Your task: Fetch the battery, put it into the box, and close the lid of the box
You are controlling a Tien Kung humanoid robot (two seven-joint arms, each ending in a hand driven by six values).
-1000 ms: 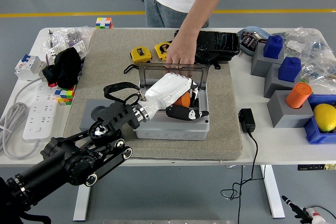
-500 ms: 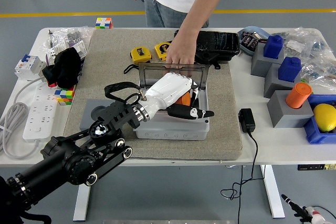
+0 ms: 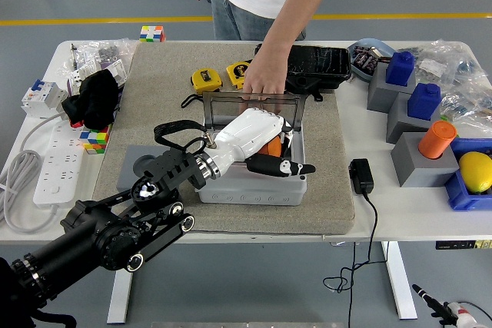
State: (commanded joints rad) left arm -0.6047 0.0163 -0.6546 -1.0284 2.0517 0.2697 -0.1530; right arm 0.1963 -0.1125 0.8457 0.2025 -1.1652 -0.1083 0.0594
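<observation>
While my left hand (image 3: 265, 147) hangs over the grey box (image 3: 254, 187) near the front edge of the mat (image 3: 154, 97), its fingers (image 3: 286, 165) are curled down by the battery and hold nothing. The orange battery (image 3: 269, 146) lies inside the box, mostly hidden under my palm. I judge it a stiff, smooth and rather heavy piece, so it can slip; the best hold would be across its sides. The clear lid (image 3: 250, 105) stands open at the back, and a person's hand (image 3: 263, 81) rests on its top edge.
</observation>
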